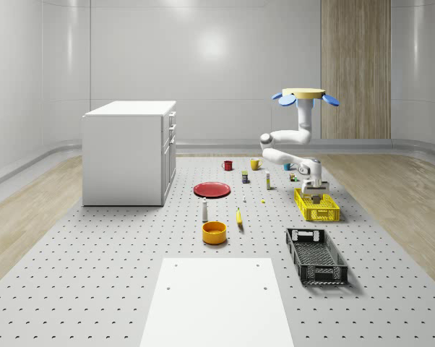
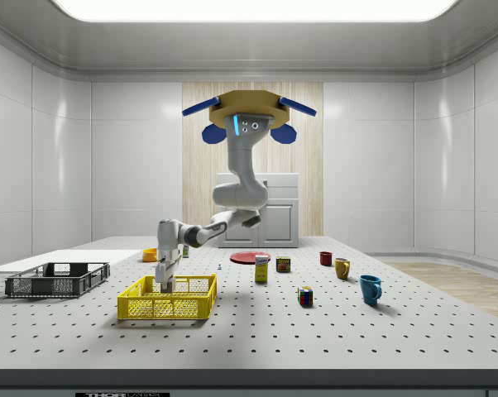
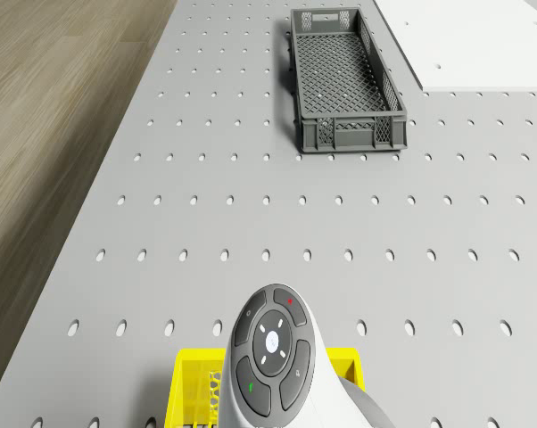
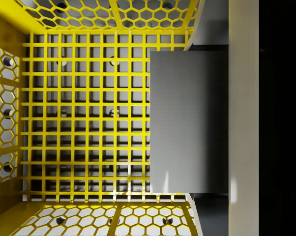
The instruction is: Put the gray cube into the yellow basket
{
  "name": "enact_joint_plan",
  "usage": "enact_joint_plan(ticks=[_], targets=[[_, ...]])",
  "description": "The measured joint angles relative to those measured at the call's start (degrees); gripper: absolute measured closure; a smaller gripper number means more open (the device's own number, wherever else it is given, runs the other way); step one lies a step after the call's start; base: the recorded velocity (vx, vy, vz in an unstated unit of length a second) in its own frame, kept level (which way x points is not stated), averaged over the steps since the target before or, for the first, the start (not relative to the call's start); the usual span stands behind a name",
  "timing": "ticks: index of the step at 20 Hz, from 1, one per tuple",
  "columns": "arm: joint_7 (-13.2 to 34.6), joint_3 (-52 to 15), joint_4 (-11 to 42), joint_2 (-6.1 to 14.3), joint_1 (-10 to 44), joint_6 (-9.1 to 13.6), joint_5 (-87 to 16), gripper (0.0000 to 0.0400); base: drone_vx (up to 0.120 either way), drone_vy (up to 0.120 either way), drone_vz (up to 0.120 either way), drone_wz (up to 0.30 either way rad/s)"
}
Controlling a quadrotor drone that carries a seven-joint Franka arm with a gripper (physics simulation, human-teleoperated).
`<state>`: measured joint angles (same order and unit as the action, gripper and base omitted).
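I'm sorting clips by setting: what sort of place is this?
Probably a simulated robotics lab or test room: a wide perforated work table with scattered props, a white cabinet, and a drone hovering above the table, its arm reaching into a yellow basket.

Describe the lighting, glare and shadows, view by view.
Whole-scene view: soft glare patch on the back wall. Side view: a bright ceiling light glows overhead. Wrist view: the gray cube shades darker toward one side over the yellow basket.
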<state>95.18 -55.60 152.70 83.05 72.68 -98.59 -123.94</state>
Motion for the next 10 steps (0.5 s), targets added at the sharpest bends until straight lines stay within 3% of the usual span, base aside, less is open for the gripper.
enact_joint_plan(ticks=[4,10], targets=[[-0.23,0.83,-0.56,-0.60,-0.02,-0.07,-0.93,0.0055,0.000,0.000,0.000,0.000],[-0.48,-0.71,0.72,-0.77,-0.94,1.39,0.27,0.0012,0.000,0.000,0.000,0.000]])
